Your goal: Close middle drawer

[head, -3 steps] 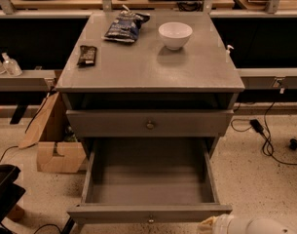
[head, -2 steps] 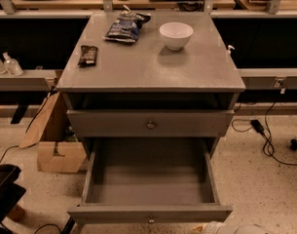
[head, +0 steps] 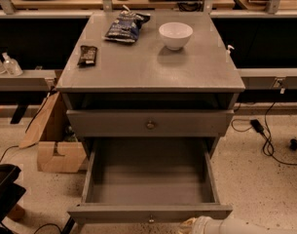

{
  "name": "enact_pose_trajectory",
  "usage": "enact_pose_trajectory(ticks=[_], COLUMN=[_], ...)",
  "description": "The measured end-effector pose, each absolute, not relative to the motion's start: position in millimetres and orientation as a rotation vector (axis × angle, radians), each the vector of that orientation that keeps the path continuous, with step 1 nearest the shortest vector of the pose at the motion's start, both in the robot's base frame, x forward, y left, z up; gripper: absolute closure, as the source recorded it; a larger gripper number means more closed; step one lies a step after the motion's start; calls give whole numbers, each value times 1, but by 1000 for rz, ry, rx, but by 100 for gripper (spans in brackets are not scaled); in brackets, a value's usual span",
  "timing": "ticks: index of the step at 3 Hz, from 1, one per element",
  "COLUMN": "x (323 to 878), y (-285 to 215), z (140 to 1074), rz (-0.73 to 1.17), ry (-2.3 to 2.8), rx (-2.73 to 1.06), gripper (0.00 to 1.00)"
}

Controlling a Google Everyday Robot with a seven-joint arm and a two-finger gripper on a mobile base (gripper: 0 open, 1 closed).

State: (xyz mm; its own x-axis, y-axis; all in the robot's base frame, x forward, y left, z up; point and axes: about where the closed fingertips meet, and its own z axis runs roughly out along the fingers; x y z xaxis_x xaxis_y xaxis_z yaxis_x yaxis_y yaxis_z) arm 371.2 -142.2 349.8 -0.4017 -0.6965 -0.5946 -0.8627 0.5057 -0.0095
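The middle drawer (head: 149, 179) is pulled far out of the grey cabinet, its plain grey box empty. Its front panel (head: 148, 212) lies near the bottom edge, with a small brass knob (head: 150, 220). Above it the top drawer front (head: 149, 123) with its own knob stands a little out from the cabinet. My gripper (head: 189, 224) shows only as a pale tip at the end of my white arm (head: 235, 226). It sits at the bottom edge, just in front of the open drawer's front panel, right of the knob. The lowest drawer is hidden.
On the cabinet top (head: 153, 67) are a white bowl (head: 176, 35), a dark snack bag (head: 124, 26) and a dark bar (head: 87, 54). A cardboard box (head: 58, 152) stands at the cabinet's left. Cables (head: 265, 135) lie on the floor at the right. A black object (head: 4, 191) is at the lower left.
My white arm dropped almost out of view at the bottom right, then came back in along the bottom edge, reaching further left. The drawer has not moved.
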Motion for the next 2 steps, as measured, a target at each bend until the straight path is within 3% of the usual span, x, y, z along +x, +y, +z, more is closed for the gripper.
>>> enact_pose_trajectory(ticks=[1,2], x=[404,402], y=[-143,-143], z=[342,342], rz=[402,402], ry=[2186,2186], rx=[-1251,-1251], gripper=[100,100])
